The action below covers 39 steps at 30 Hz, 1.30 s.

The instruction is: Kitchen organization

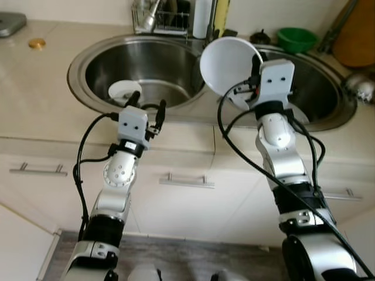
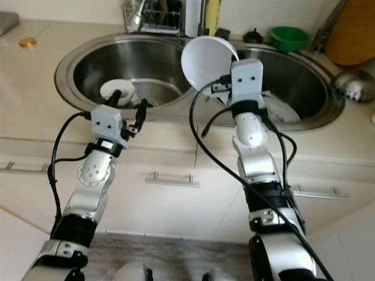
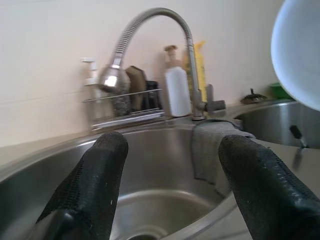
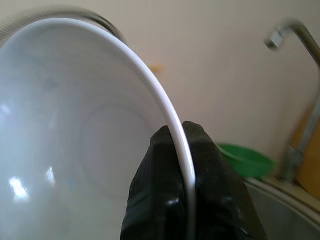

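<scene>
My right gripper (image 1: 256, 65) is shut on the rim of a white bowl (image 1: 228, 63), which hangs tilted above the divider between the two steel sink basins (image 1: 94, 58). In the right wrist view both fingertips (image 4: 165, 165) pinch the thin rim of the bowl (image 4: 75, 125). My left gripper (image 1: 147, 105) stands open over the front rim of the left basin, holding nothing. Just beyond it, a small white dish (image 1: 123, 91) lies at the bottom of the left basin. My left gripper (image 3: 172, 150) faces the faucet.
A dish rack (image 1: 161, 17), a white bottle (image 1: 202, 17) and the faucet (image 3: 150, 30) stand behind the sinks. A grey cloth (image 3: 210, 145) drapes over the divider. A green bowl (image 1: 297, 38) and wooden board (image 1: 357, 35) sit back right; a gold lid (image 1: 37, 43) lies back left.
</scene>
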Tool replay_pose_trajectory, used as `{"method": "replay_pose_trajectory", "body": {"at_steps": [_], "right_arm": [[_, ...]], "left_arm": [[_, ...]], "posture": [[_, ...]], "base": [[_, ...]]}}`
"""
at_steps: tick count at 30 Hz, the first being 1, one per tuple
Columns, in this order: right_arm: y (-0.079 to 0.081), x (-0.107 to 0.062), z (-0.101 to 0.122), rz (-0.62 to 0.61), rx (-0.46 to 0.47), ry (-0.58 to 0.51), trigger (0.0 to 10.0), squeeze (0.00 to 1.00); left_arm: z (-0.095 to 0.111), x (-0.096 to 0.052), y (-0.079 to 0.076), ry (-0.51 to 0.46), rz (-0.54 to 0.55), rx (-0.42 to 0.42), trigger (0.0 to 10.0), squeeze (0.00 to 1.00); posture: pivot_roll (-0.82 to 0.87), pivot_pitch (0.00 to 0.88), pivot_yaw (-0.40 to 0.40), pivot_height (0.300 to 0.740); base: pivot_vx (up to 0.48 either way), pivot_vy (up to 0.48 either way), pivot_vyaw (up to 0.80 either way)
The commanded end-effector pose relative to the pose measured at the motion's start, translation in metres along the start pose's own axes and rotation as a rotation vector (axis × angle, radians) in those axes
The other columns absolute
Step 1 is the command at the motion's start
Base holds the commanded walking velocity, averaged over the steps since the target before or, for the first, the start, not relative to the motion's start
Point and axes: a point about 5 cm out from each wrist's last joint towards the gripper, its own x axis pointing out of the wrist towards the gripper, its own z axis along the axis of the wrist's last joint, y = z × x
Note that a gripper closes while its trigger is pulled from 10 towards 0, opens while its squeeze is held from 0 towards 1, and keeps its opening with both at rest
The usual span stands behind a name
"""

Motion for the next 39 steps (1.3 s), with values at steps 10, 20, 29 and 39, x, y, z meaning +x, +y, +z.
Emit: {"method": "replay_pose_trajectory", "body": {"at_steps": [10,20,29,39], "right_arm": [[-0.044,0.001,-0.025,-0.286,-0.005,0.157,10.0,0.00],[-0.052,-0.010,-0.050,-0.307,-0.006,0.281,10.0,1.00],[-0.051,-0.012,-0.054,-0.286,-0.020,0.302,10.0,1.00],[-0.047,-0.014,-0.057,-0.257,-0.012,0.314,10.0,1.00]], "left_arm": [[0.001,0.002,-0.011,-0.008,-0.026,-0.015,10.0,0.00],[0.000,0.001,-0.014,0.001,-0.033,-0.020,10.0,0.00],[0.002,0.002,-0.014,-0.009,-0.033,-0.027,10.0,0.00],[0.003,0.003,-0.014,-0.016,-0.037,-0.036,10.0,0.00]], "posture": [[0.19,0.000,-0.063,0.740],[0.19,0.000,-0.062,0.740],[0.19,0.000,-0.059,0.740],[0.19,0.000,-0.059,0.740]], "base": [[0.323,0.000,0.00],[0.030,0.000,0.00],[0.000,0.000,0.00],[0.000,0.000,0.00]]}}
